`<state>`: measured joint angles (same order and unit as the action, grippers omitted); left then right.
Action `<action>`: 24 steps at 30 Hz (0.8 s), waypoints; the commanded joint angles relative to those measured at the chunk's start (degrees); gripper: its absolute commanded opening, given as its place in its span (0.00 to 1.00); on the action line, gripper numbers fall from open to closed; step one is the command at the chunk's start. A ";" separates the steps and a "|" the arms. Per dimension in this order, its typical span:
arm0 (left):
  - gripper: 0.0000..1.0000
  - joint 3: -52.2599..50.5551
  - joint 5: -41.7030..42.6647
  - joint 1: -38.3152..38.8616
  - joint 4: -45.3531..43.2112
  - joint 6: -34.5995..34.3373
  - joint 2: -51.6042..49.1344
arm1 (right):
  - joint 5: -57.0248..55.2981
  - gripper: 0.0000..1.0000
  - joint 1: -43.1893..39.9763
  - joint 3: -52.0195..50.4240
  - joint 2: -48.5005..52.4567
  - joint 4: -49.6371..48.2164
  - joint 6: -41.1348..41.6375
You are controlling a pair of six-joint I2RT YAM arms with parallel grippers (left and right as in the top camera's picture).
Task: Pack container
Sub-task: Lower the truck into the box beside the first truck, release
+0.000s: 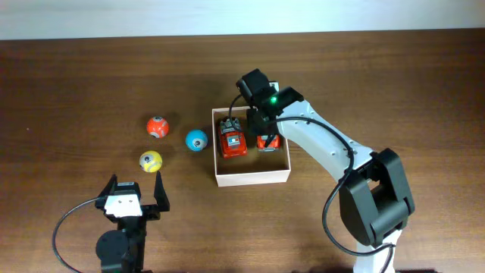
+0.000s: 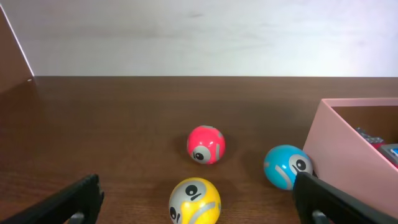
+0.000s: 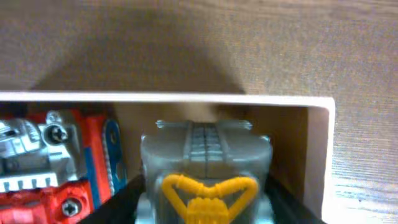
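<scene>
The container [image 1: 250, 179] is a square cream box at the table's middle; its wall also shows in the left wrist view [image 2: 339, 140] and the right wrist view [image 3: 186, 98]. A red toy car [image 1: 233, 141] lies inside at the left [image 3: 50, 165]. My right gripper [image 1: 265, 135] is down in the box's far right corner, partly open around a grey toy car with a yellow part [image 3: 205, 155], its fingers [image 3: 202, 208] on both sides. My left gripper [image 1: 136, 184] is open and empty, just in front of a yellow ball [image 2: 194, 200].
Three balls lie on the brown table left of the box: the yellow ball [image 1: 150, 161], a red ball [image 1: 157, 127] [image 2: 206, 144] and a blue ball [image 1: 196, 140] [image 2: 286, 166], the blue one close to the box's left wall.
</scene>
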<state>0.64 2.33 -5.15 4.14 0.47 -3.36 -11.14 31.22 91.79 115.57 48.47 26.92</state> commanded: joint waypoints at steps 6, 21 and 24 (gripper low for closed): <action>0.99 -0.13 -0.17 0.15 0.44 1.09 0.33 | -1.79 0.72 0.15 -0.28 0.11 -2.19 -2.71; 0.99 -0.13 -0.17 0.15 0.44 1.09 0.33 | 13.18 0.62 0.24 2.36 -0.90 -1.77 -8.52; 0.99 -0.11 -0.17 0.15 0.44 1.09 0.33 | 13.55 0.58 0.24 3.78 -0.90 -0.74 -8.70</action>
<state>0.64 2.33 -5.15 4.12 0.45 -3.36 -1.28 31.22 92.60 115.57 47.13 19.64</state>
